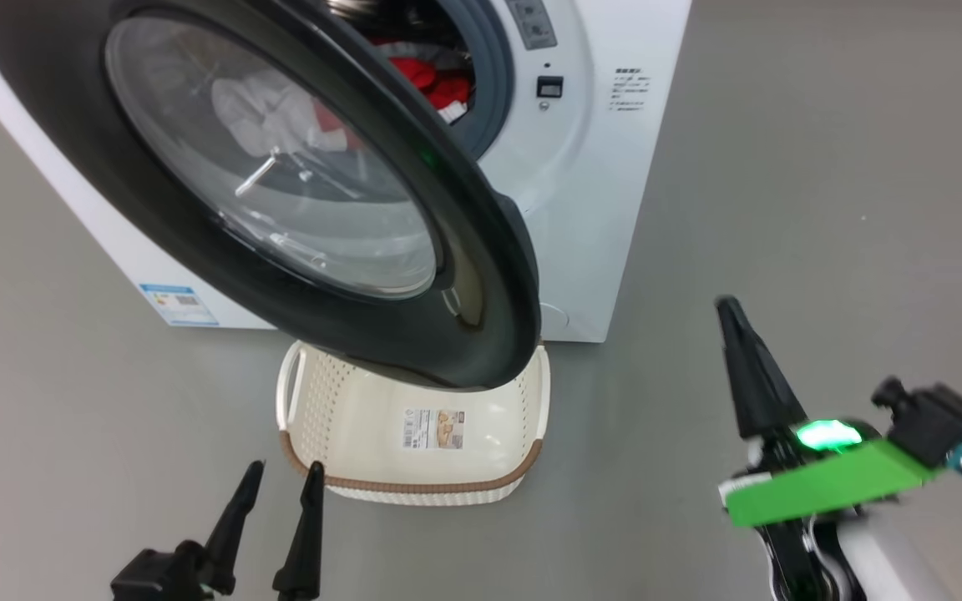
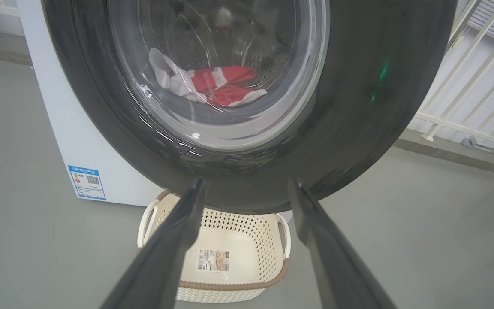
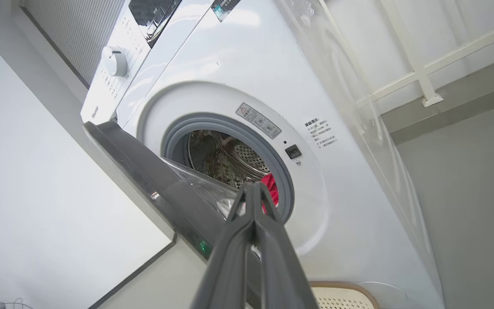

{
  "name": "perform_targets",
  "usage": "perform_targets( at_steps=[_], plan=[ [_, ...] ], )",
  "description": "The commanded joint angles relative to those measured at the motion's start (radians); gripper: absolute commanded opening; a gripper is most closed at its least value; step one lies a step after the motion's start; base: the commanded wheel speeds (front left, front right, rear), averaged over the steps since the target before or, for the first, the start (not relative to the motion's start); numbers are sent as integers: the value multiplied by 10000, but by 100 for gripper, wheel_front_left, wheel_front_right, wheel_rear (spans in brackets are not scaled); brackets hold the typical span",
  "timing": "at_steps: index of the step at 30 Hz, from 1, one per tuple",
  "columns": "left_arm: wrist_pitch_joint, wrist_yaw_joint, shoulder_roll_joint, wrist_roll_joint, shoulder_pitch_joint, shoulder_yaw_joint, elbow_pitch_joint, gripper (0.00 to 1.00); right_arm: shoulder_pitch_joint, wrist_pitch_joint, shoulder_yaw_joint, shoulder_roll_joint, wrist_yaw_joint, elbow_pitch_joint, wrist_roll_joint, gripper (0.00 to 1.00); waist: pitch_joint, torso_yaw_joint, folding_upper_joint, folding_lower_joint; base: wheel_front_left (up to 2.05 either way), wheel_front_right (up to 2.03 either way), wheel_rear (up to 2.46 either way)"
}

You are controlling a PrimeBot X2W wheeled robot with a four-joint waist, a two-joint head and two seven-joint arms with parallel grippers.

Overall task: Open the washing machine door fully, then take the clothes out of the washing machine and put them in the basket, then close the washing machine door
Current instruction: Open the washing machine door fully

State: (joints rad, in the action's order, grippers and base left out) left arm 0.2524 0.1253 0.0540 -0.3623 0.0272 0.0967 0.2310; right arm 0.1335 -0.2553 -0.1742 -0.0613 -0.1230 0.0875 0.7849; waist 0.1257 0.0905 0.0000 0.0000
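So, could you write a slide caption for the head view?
Washing machine door open above the empty basket, red clothes inside; left gripper open, right gripper shut, both empty.

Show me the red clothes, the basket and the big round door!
clothes (image 1: 437,82), head view, the red fabric showing beside the door's edge.
basket (image 2: 238,225), left wrist view, its perforated back wall.
washing machine door (image 1: 322,330), head view, the lower part of its glossy black rim.
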Motion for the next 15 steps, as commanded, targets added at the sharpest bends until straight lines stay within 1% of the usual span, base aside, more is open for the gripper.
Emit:
perform_targets(
  at_steps=[1, 7, 12, 15],
  plan=[
    [94, 54, 99, -17, 410, -245, -207, 100, 579, -64, -493, -220, -77, -303, 457, 0, 125, 142, 0, 0, 0, 0, 0],
    [94, 54, 69, -145, 625, -72, -147, 100, 1871, -64, -1704, -774, -77, -401, 3357, 0, 437, 469, 0, 0, 0, 0, 0],
    [94, 54, 48, -253, 831, 106, -85, 100, 2874, -39, -2792, -1499, -77, -439, 5380, 0, 719, 758, 0, 0, 0, 0, 0],
    [94, 54, 38, -310, 938, 209, -61, 100, 3382, 438, -3252, -1896, -77, -340, 6619, 0, 867, 901, 0, 0, 0, 0, 0]
  ],
)
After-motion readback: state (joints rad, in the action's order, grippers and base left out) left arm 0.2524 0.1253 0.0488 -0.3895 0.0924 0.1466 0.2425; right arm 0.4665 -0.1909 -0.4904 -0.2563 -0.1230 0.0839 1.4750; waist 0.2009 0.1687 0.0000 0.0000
